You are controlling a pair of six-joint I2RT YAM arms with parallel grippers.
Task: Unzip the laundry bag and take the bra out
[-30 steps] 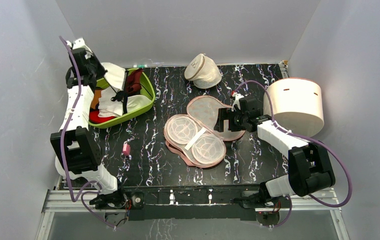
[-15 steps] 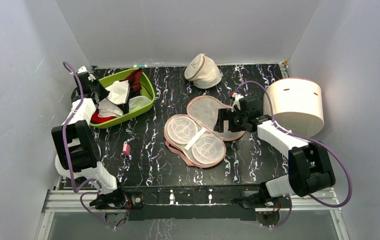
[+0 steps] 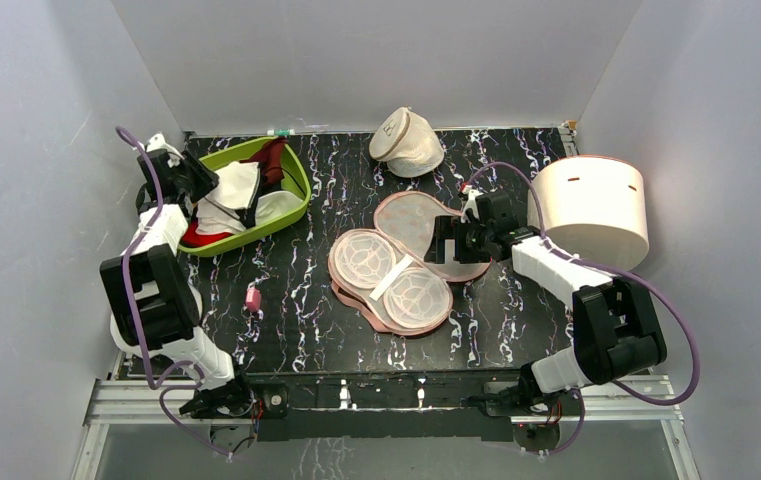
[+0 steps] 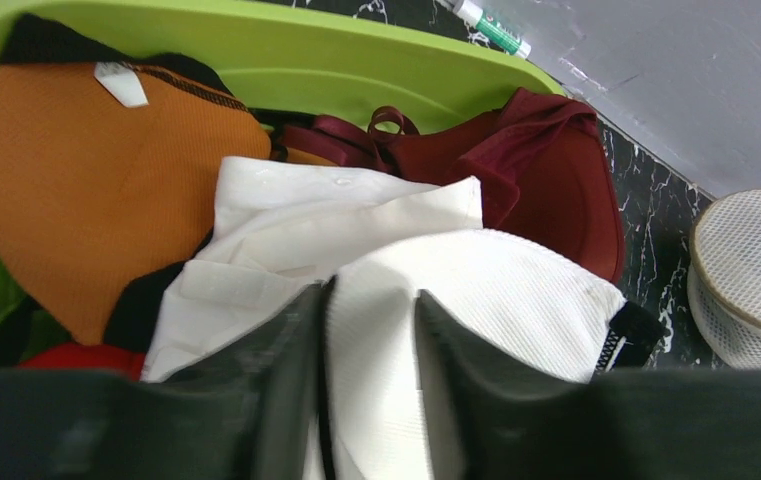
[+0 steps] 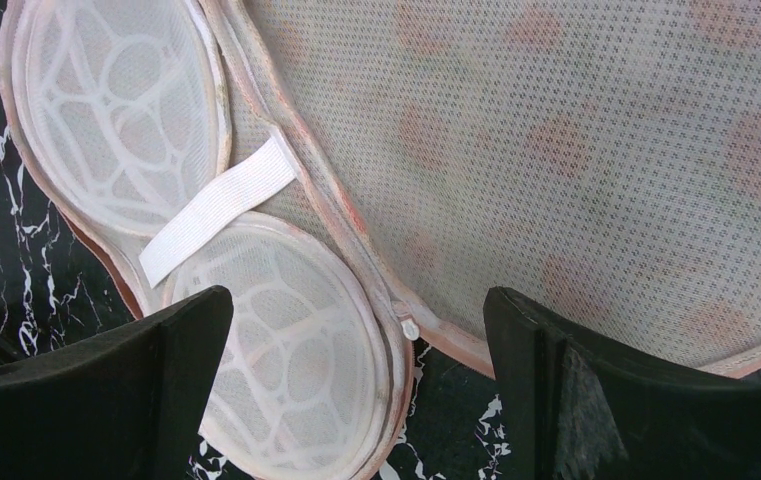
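Note:
The laundry bag lies unzipped and opened flat at the table's middle, its peach lid folded back and its pink mesh lining showing, with two white mesh cup frames and a white elastic band inside. The bra, white with black edging, is over the green basket at the back left. My left gripper is opening on one white cup of the bra, its fingers letting go of the fabric. My right gripper is open and empty just above the bag's right edge, with the zip pull between its fingers.
The green basket holds orange, maroon and red clothes. A cream domed pouch sits at the back. A large white round mesh bag stands at the right. A small pink object lies at front left. A pen lies by the back wall.
My left gripper has come down from above the basket's far left corner, bringing the bra onto the clothes in the basket. The right gripper has hardly moved.

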